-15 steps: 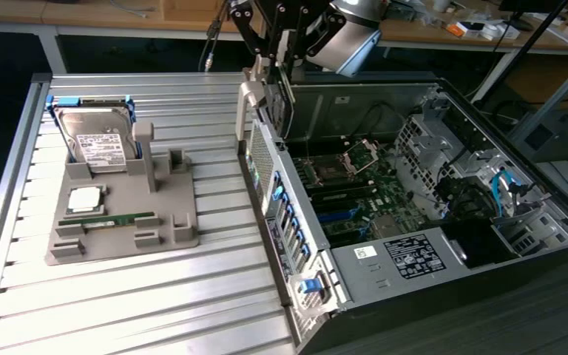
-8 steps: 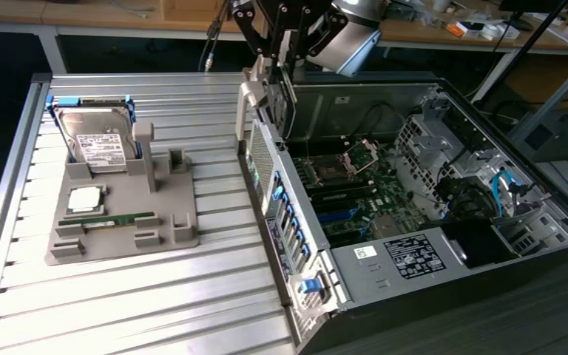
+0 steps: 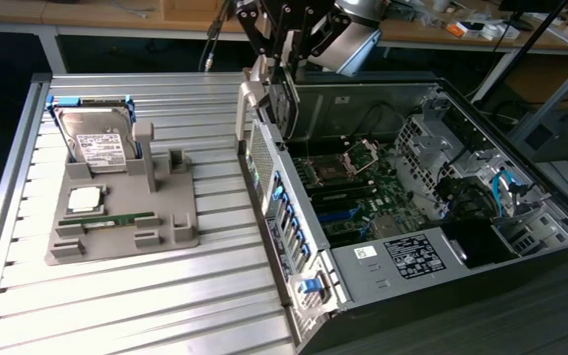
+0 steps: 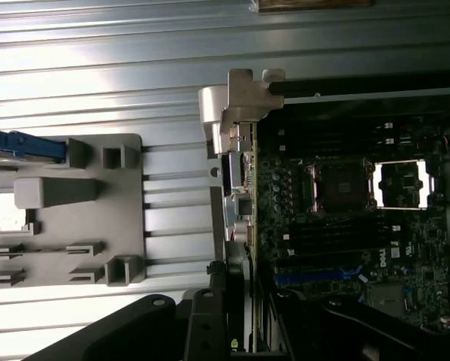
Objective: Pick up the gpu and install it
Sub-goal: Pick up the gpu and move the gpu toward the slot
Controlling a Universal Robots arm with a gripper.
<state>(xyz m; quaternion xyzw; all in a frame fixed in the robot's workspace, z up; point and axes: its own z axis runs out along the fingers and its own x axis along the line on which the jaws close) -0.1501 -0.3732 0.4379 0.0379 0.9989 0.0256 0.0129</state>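
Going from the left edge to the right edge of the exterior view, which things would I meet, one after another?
Hard drive → gpu held in the gripper → processor socket → blue cables.
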